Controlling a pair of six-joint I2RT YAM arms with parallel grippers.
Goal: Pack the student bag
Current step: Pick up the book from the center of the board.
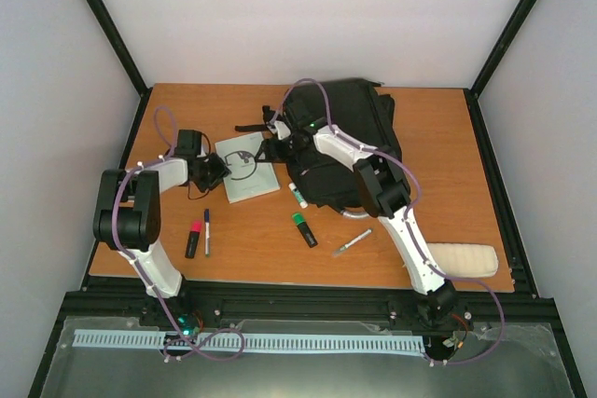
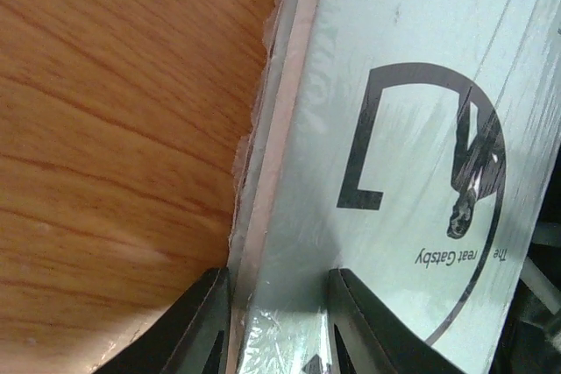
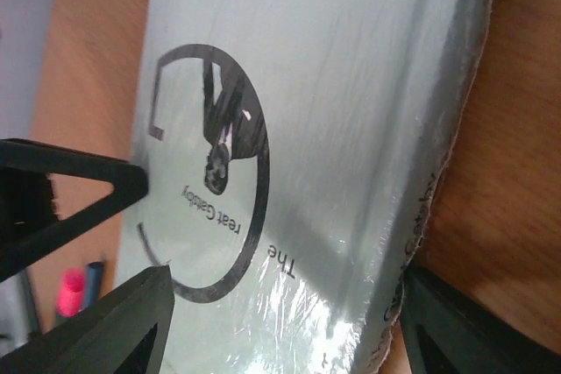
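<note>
The student bag (image 1: 350,128) is a big black backpack lying at the back centre-right of the table. A pale green shrink-wrapped book, "The Great Gatsby" (image 1: 250,174), lies just left of it. My left gripper (image 1: 222,172) is at the book's left edge. In the left wrist view (image 2: 280,326) one finger sits against the page side and the other on the cover (image 2: 412,85), part open around that edge. My right gripper (image 1: 278,148) is at the book's right edge. In the right wrist view (image 3: 289,330) it is wide open, straddling the book (image 3: 333,85).
On the wooden table in front of the book lie a pink highlighter (image 1: 193,238), a dark pen (image 1: 207,230), a white tube (image 1: 298,195), a green highlighter (image 1: 304,228) and a silver pen (image 1: 353,242). A white padded pouch (image 1: 464,258) lies at the front right.
</note>
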